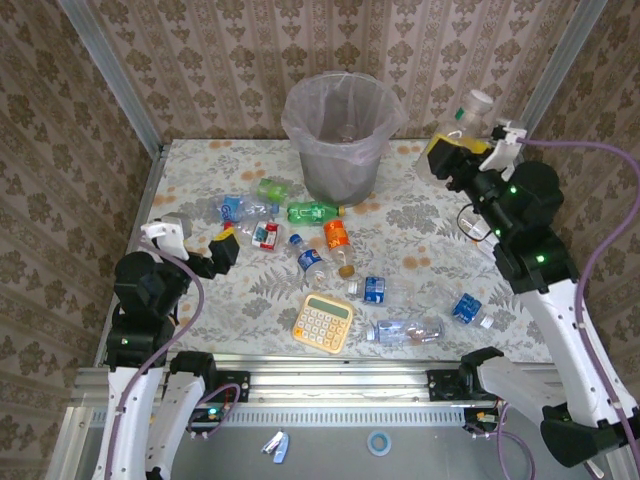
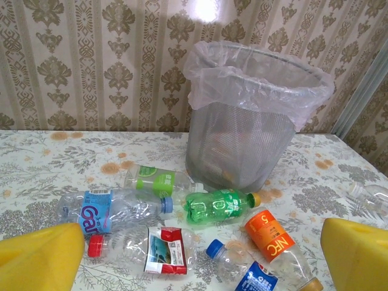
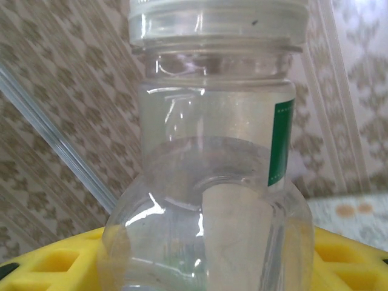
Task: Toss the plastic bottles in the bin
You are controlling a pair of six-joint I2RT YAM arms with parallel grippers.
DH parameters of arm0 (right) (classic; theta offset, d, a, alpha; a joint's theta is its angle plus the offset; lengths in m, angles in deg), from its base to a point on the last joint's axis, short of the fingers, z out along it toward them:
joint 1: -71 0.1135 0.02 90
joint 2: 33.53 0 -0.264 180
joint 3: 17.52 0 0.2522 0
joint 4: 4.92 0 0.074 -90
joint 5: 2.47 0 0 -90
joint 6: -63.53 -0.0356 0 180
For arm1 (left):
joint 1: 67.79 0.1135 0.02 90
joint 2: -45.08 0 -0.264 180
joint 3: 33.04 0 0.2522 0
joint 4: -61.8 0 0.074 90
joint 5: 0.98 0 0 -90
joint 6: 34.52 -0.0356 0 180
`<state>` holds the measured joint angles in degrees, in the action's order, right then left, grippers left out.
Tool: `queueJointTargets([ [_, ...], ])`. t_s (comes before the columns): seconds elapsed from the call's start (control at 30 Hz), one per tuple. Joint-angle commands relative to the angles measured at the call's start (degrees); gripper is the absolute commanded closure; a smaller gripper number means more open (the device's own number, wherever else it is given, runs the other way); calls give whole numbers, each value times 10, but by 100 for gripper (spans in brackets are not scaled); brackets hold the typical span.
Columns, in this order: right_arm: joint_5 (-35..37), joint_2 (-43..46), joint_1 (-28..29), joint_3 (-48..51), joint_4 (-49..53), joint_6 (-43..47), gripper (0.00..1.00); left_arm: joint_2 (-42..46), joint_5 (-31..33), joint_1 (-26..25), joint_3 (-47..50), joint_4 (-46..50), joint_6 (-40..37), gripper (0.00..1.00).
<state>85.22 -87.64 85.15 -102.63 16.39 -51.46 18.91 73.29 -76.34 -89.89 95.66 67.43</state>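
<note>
Top external: right end effector [image 1: 458,146], raised high, grips a clear bottle [image 1: 472,108]; left end effector [image 1: 222,247] open.

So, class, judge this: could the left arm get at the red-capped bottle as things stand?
Probably yes: the left pincer is open and faces the red-capped bottle, which lies just ahead with nothing covering it.
</note>
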Motion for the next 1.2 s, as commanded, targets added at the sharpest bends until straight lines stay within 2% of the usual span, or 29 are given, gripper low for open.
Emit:
queueJointTargets([
  [0.0,5,15,4,-23,-90,23,45,1,-13,4,7,-17,7,0],
  [0.37,14,30,5,-24,-229,28,49,-1,-10,4,9,-18,8,0],
  [0.73,10,-74,5,-75,-273,13,50,-1,-3,4,9,-13,4,0],
  [0.9,-5,-199,8,-153,-261,-6,51,-2,2,4,10,-12,4,0],
  [1.03,-37,-377,13,-316,-152,-22,52,-4,7,4,9,-7,4,0],
  [1.1,-54,-473,16,-427,-64,-20,47,-4,9,4,10,-5,3,0],
  [1.17,-77,-570,14,-537,25,-17,33,-5,10,4,9,-5,4,0],
])
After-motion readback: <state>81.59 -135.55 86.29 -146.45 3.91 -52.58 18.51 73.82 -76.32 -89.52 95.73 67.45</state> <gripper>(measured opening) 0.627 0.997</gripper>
